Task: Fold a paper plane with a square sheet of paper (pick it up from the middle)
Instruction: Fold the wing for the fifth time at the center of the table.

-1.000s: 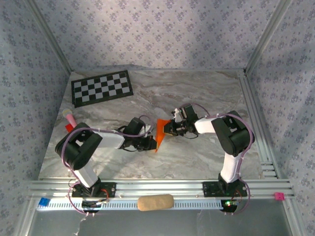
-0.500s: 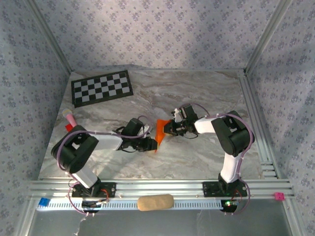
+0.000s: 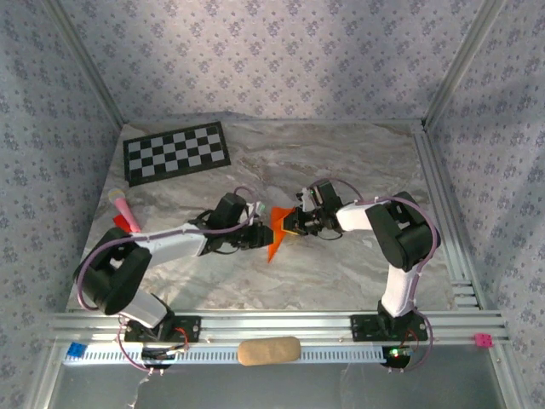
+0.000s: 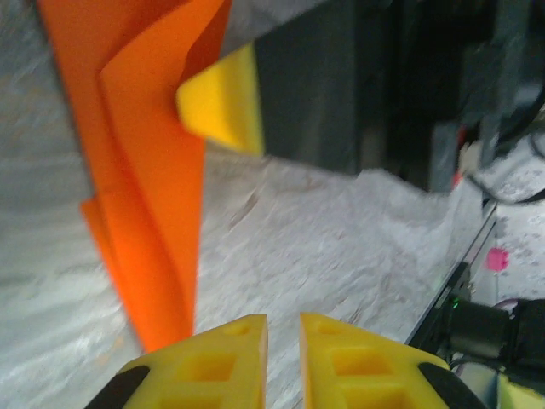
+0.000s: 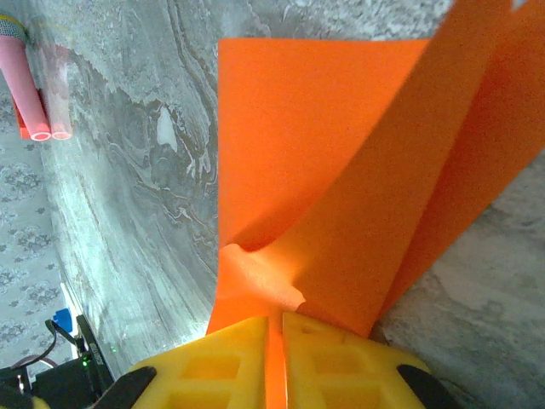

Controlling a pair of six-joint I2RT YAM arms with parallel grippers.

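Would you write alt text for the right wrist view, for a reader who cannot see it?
The right gripper, with yellow fingers, pinches a creased orange sheet of paper that spreads in folded flaps over the grey marbled table. A pink tube-shaped object lies at the upper left.

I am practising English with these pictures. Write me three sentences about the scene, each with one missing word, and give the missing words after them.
1. The right gripper is shut on the square sheet of paper, whose colour is ____.
2. In the top view, the checkerboard sheet lies in the far ____ corner of the table.
3. The right gripper's fingers are ____ in colour.
Missing words: orange; left; yellow.
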